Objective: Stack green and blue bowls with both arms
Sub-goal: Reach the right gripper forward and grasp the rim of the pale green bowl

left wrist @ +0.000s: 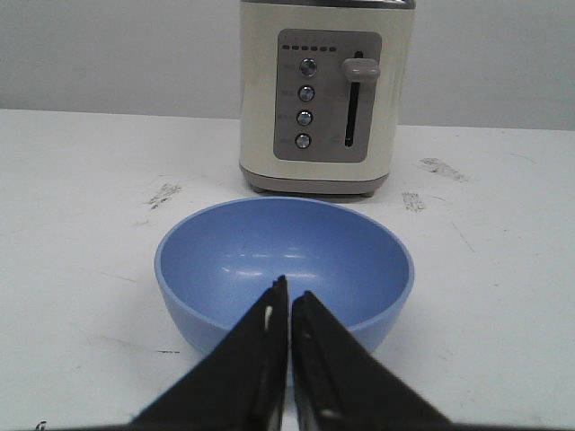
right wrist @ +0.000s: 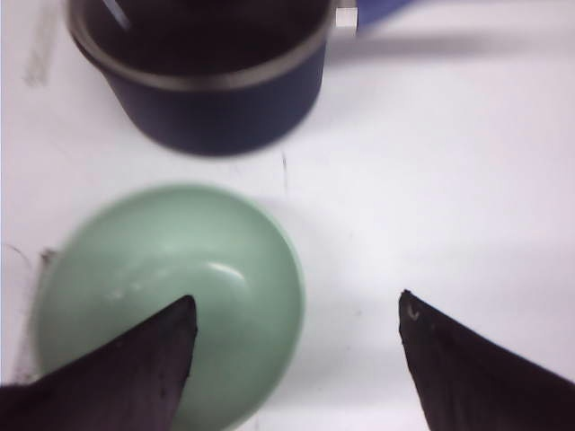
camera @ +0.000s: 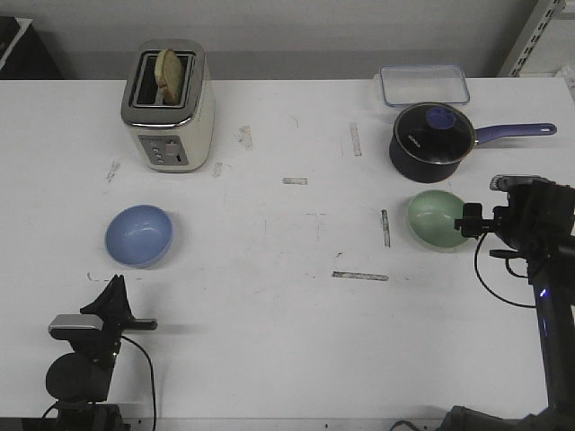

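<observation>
Currently the blue bowl (camera: 139, 235) sits upright on the left side of the white worktop (camera: 287, 314), nearer than the cream toaster (camera: 168, 105), which has a slice of bread (camera: 169, 74) standing in its slot. The left claw (camera: 115, 292) rests just near of this bowl, clenched, its two black fingers (left wrist: 260, 359) pressed together and pointing at the bowl's near rim without touching it.

Over on the right, the green bowl (camera: 437, 220) stands upright on the worktop, just near of the dark navy saucepan (camera: 432, 136) with its glass lid and long handle pointing right. A clear lidded container (camera: 423, 85) lies beyond the saucepan at the far edge. The right claw (right wrist: 296, 332) is released, spread wide; in the right wrist view one finger (right wrist: 153, 359) overlaps the green bowl's rim, while the other is over bare worktop beside the bowl. Whether that finger touches the bowl cannot be told. The two bowls are well apart.
</observation>
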